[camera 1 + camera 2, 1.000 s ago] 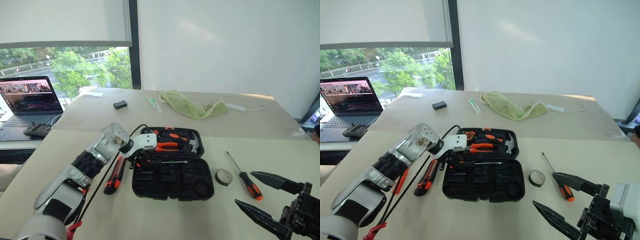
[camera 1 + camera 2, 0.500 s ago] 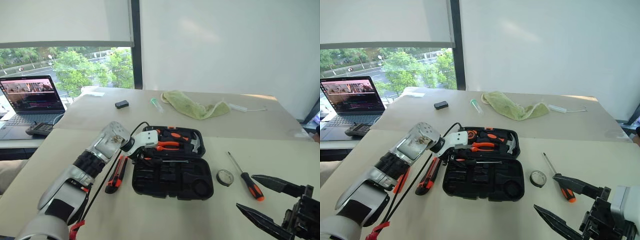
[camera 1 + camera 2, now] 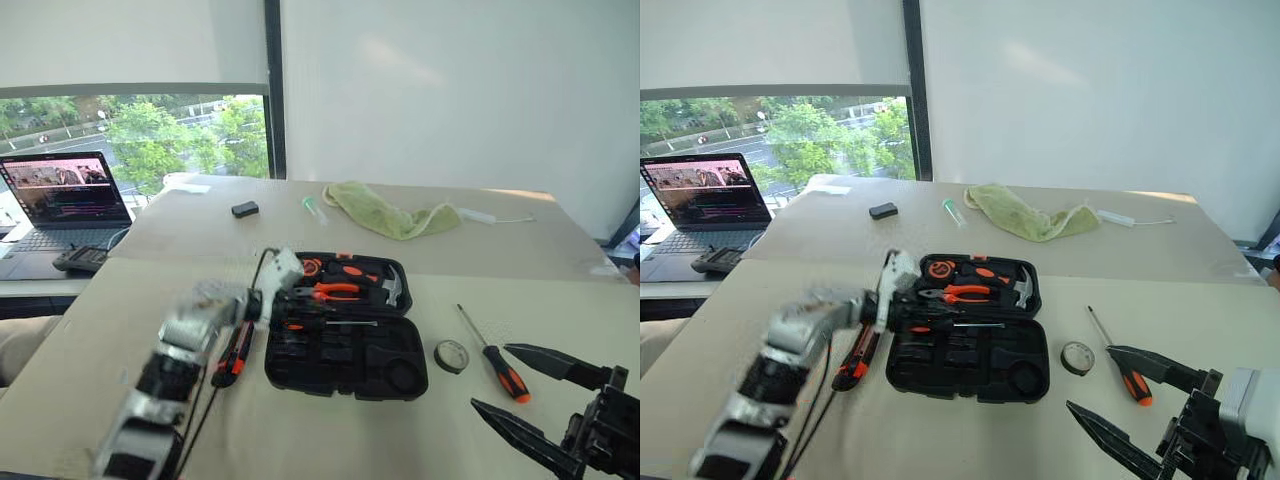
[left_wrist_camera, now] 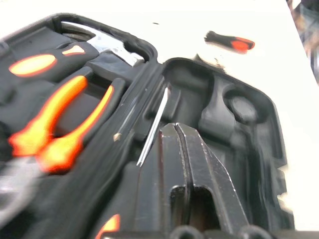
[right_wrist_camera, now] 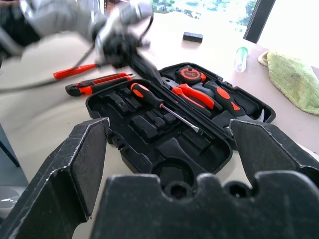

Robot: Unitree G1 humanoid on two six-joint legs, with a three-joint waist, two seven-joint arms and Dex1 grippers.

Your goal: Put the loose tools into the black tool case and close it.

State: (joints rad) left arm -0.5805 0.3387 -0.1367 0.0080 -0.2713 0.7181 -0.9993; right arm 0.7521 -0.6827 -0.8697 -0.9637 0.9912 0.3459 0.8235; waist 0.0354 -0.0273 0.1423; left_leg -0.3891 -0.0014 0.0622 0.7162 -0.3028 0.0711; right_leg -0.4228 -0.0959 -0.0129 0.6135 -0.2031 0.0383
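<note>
One screwdriver (image 5: 162, 105) already in case (image 3: 345, 355); left fingers (image 4: 192, 154) clenched empty over it, right fingers (image 3: 520, 425) spread, waiting near table's front edge.

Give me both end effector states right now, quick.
Left end effector: closed, empty, over the open black tool case.
Right end effector: open, empty.
</note>
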